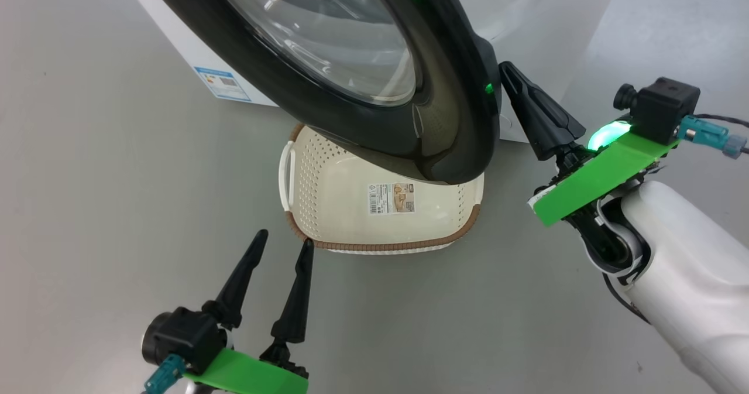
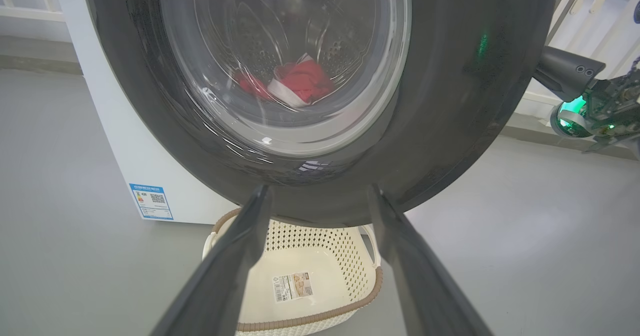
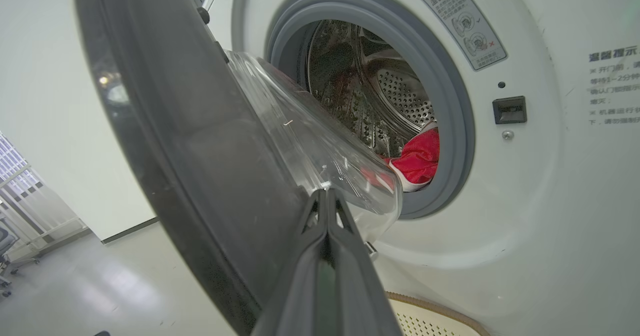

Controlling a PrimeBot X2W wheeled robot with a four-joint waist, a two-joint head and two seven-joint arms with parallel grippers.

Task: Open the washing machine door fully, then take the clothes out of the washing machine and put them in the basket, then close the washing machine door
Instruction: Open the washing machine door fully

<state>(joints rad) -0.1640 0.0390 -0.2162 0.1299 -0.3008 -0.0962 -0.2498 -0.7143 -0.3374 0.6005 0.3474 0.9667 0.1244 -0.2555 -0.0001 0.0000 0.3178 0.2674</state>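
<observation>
1. Left gripper (image 1: 285, 237) sits low at the near edge of the head view. Its two dark fingers are spread wide and hold nothing, and their tips are just beside the near left corner of the basket (image 1: 380, 245).
2. That basket stands on the grey floor (image 1: 117, 177) in front of the washing machine (image 3: 525, 201), with a paper label (image 1: 391, 198) on its bottom.
3. Above it, the washing machine door (image 1: 456, 89) stands partway open, and its glossy black rim hangs over the basket's far side.
4. Right gripper (image 1: 506, 67) has its fingers pressed flat together with nothing between them. The tip is at the door's free edge, on the inner side near the glass bowl. I cannot tell whether it touches the door.
5. Red clothes (image 2: 305, 79) with white trim lie inside the perforated steel drum (image 3: 400, 96), low at the front and close to the grey rubber ring (image 3: 450, 76).
</observation>
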